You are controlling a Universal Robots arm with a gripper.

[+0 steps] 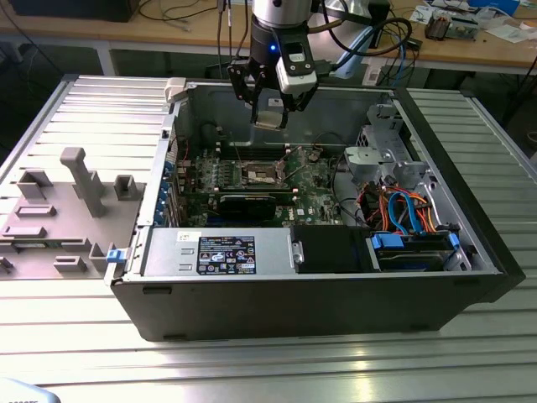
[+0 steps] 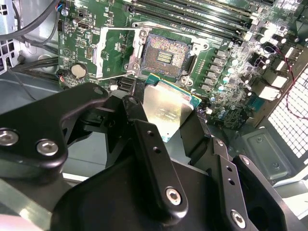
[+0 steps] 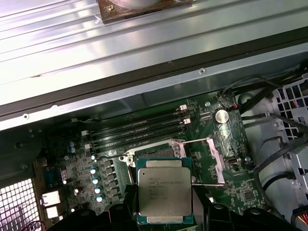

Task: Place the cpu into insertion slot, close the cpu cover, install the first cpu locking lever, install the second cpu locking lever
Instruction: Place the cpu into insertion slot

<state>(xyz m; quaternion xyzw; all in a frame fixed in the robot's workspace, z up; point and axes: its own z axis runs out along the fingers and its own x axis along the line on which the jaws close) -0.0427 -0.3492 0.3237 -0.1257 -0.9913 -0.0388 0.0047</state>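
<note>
My gripper (image 1: 270, 107) hangs above the open computer case, shut on the cpu (image 1: 270, 115), a flat square chip with a silvery top. In both wrist views the cpu (image 2: 166, 108) (image 3: 164, 192) sits between the black fingers (image 2: 147, 130), held a little way above the green board. The insertion slot (image 2: 166, 55) lies open below it, showing its dark centre; in the exterior view the slot (image 1: 260, 174) is in the middle of the board. The cpu cover (image 2: 113, 53) (image 3: 208, 159) is swung open to one side of the slot. In the first wrist view the chip hides most of the slot.
Long black memory slots (image 3: 139, 127) run beside the socket. A grey power supply (image 1: 214, 252) and a drive bay with orange and blue cables (image 1: 407, 210) fill the case's near side. Case walls (image 1: 285, 92) surround the board. A grey fixture plate (image 1: 59, 210) lies at the exterior view's left.
</note>
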